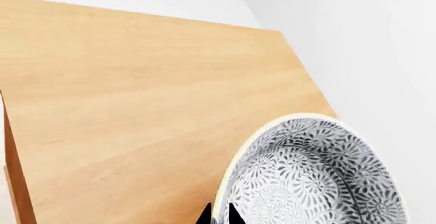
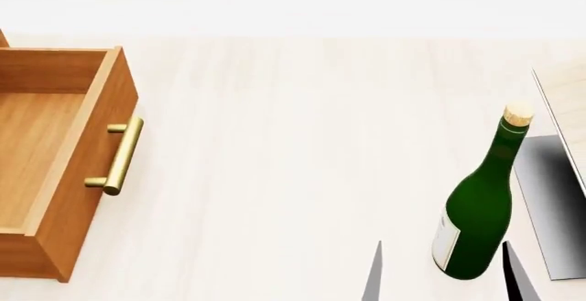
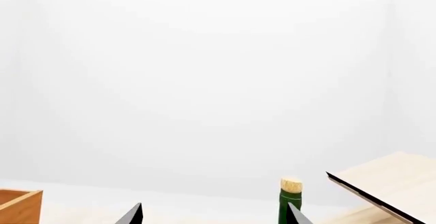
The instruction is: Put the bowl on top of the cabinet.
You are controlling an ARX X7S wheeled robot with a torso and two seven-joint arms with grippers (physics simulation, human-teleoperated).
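1. Pale wood made up the table (image 2: 302, 143), which ran back to a plain white wall

2. At the table's left edge stood the cabinet (image 2: 87, 177), warm brown, with one drawer (image 2: 37, 143) pulled open and bare inside; a brass bar handle (image 2: 119, 155) sat on the drawer front

3. In the left wrist view a broad brown wooden surface (image 1: 136, 106) filled most of the picture – the cabinet's flat top, as far as could be told

4. The bowl (image 1: 313, 178) – white, with a fine grey-blue pattern inside – hung tilted over that surface near its edge; whether it touched the wood could not be told

5. The left gripper (image 1: 218, 215) showed only as two dark tips set on either side of the bowl's rim, clamped on it

6. Near the table's right edge a green bottle (image 2: 476, 212) stood upright with a cork in its neck, well apart from the cabinet

7. Just beside the bottle, at the right edge, was a pale slanted rack (image 2: 563, 177) with a dark base

8. The right gripper (image 2: 444, 277) hung low at the table's near edge, its two dark fingers spread wide with nothing between them; one finger (image 2: 517, 273) passed in front of the bottle's foot
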